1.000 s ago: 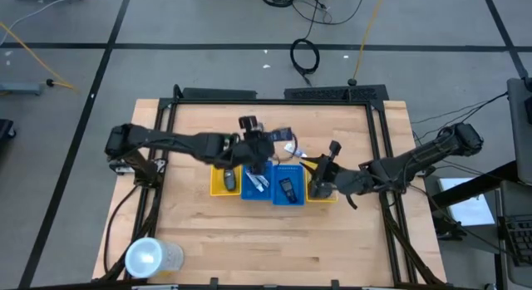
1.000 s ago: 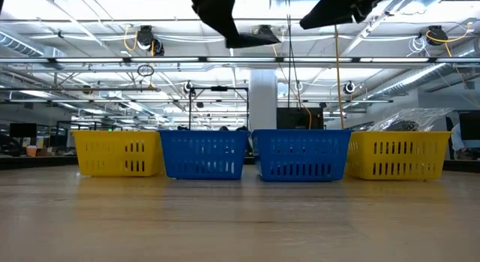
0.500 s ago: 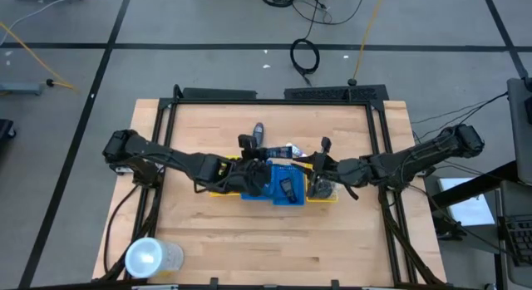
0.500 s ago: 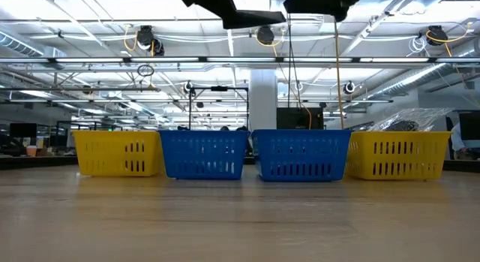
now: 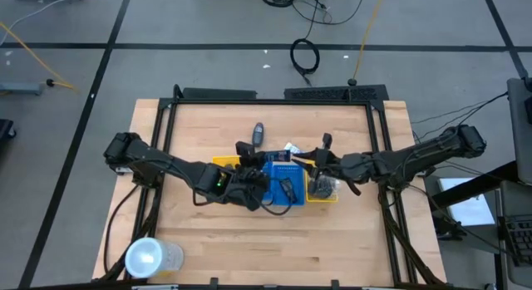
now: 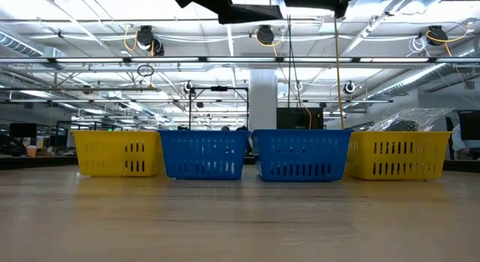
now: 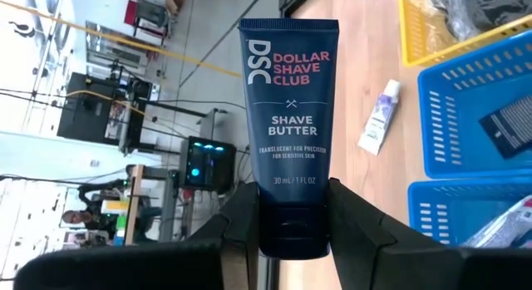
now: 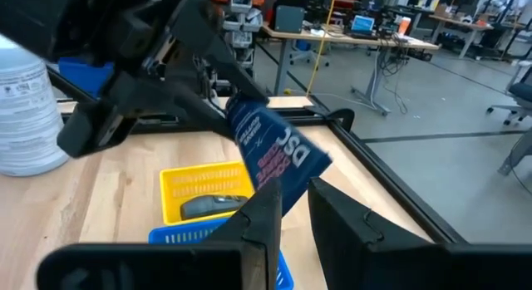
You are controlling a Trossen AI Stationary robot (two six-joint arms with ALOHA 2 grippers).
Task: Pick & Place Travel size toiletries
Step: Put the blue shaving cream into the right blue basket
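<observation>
My left gripper point(image 7: 289, 215) point(image 5: 247, 149) is raised above the row of trays and shut on a dark blue tube point(image 7: 288, 115) point(image 8: 270, 149) point(image 5: 258, 132) printed "Shave Butter". My right gripper point(image 8: 295, 199) point(image 5: 324, 150) is open and hovers over the right trays. It faces the tube's flat end, which shows just past its fingers. A white tube with a purple label point(image 7: 378, 117) point(image 5: 289, 148) lies flat on the table behind the trays. A dark bottle point(image 8: 212, 207) lies in the left yellow tray. Dark mesh puffs point(image 5: 322, 188) fill the right yellow tray. My left gripper pinches the dark blue tube at its cap end point(image 7: 289, 236) between the two fingers point(image 7: 243, 228). The tube runs straight out ahead along the fingers, with its flat crimped end point(image 7: 288, 26) farthest from them. It is lifted clear of the table and trays.
Four slotted trays stand in a row mid-table: yellow point(image 6: 118, 153), blue point(image 6: 202, 155), blue point(image 6: 301, 154) and yellow point(image 6: 397, 155). The right blue tray point(image 5: 293, 167) holds a dark flat item. A large white tub point(image 5: 151, 257) point(image 8: 25, 107) stands at the near left corner. A black frame borders the table.
My left gripper has drawn back toward the table's near edge and risen, keeping hold of the dark blue tube, which now points toward my right gripper. My right gripper has risen and shifted toward the far edge and slightly left, closer to the tube.
</observation>
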